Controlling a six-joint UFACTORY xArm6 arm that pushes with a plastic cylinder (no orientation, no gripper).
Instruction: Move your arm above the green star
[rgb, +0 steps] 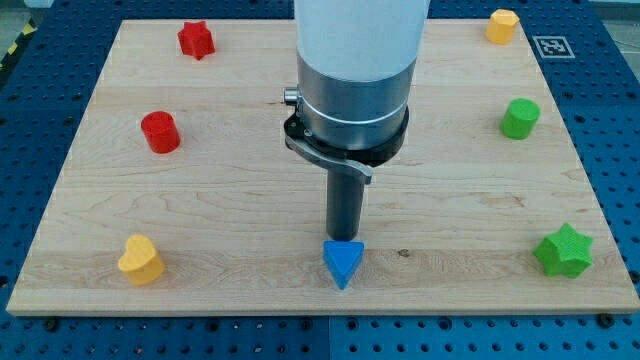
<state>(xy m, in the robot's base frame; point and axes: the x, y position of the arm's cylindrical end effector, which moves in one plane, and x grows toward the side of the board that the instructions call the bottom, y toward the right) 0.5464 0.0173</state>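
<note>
I carry no hand, only a rod holding nothing; my tip (344, 240) sits just behind the blue triangle (342, 262) at the desk's (250, 200) bottom middle. The green star (563, 251) lies well apart at the view's bottom right, so the move is hardly begun.

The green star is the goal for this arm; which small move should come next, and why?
Probably slide my tip toward the view's right and slightly toward the view's bottom. It now stands right behind the blue triangle block, near the middle of the board's lower edge, while the green star lies far off by the lower right corner. No block lies between them, so the path looks free.
</note>
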